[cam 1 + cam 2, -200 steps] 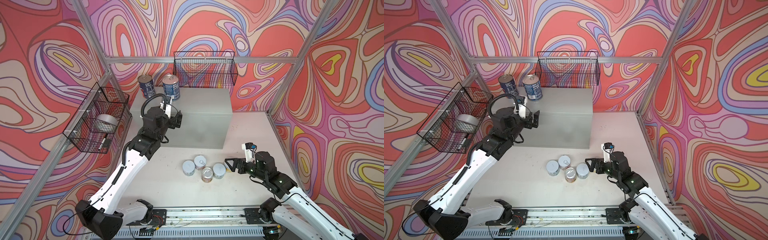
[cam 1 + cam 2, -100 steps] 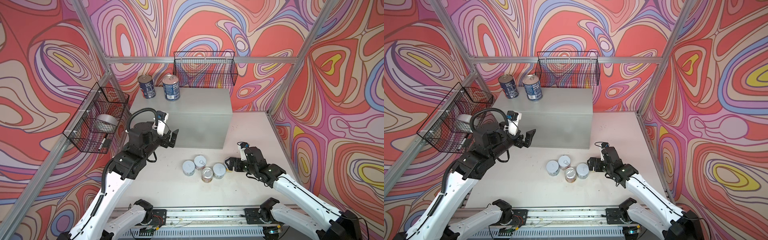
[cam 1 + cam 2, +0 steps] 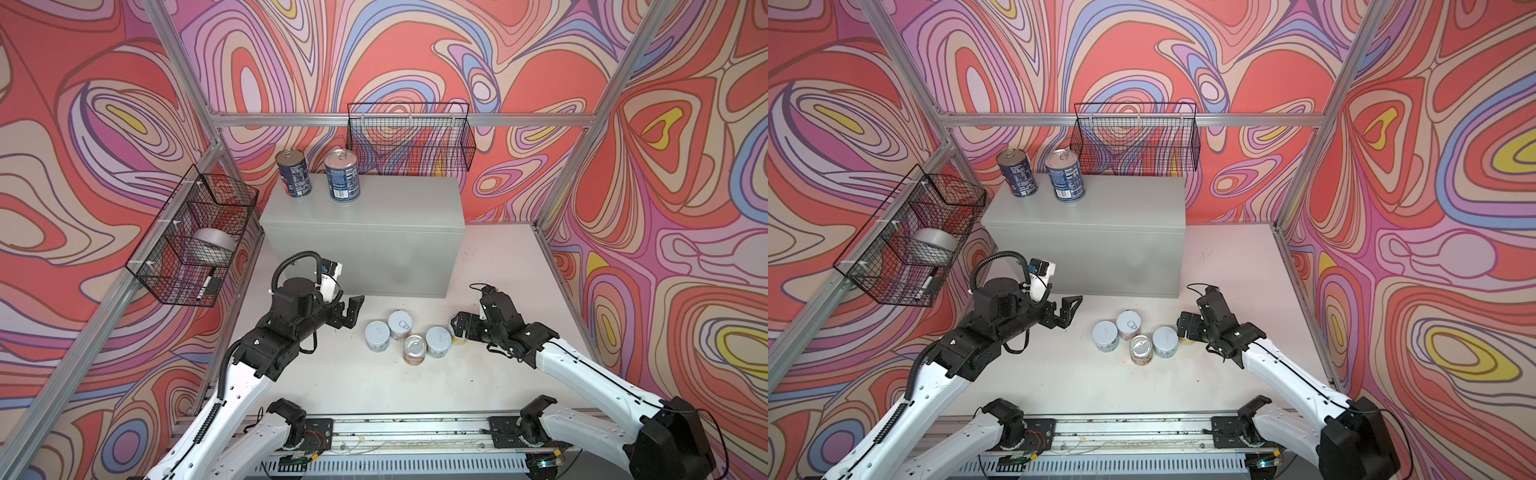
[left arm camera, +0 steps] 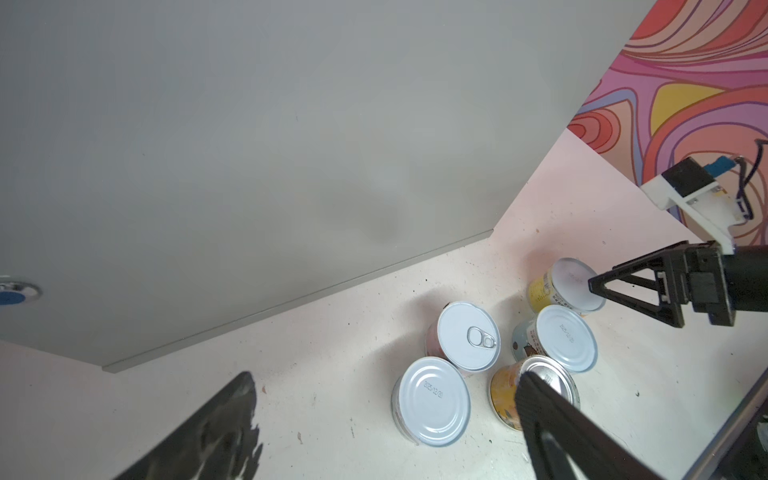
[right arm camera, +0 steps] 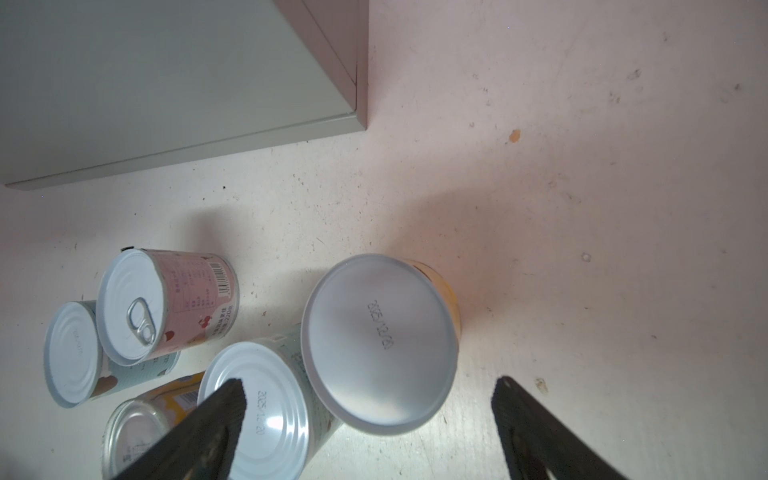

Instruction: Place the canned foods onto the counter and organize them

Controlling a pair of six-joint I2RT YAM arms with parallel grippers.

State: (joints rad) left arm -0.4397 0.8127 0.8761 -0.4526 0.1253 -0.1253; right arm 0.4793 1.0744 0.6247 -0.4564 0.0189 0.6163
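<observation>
Walls: swirly red, pink and purple all round, white table (image 3: 332, 386) below
Side basket (image 3: 195, 241): on the wall, grey tape (image 3: 214, 251) inside
Left pincer (image 3: 352, 309): has come down but is still well above the table, wide apart, holds nothing
Blue cans (image 3: 294, 172): two tall ones stand on the counter (image 3: 374, 216), back left, so they look done
Counter: big grey box, room left on top
Short cans (image 3: 377, 336): four stand bunched on the table in front of the counter, still to go up
Back basket (image 3: 409, 137): on the wall behind the counter
Yellow can (image 4: 569, 282): on the table, at the right of the bunch
Right pincer (image 5: 369, 385): has slid in over the yellow can, apart, one finger each side, not squeezing yet; I think it grabs this one next
In the way: the next can sits tight beside the yellow one, and one finger looks to hang over its lid, so it may bump
</observation>
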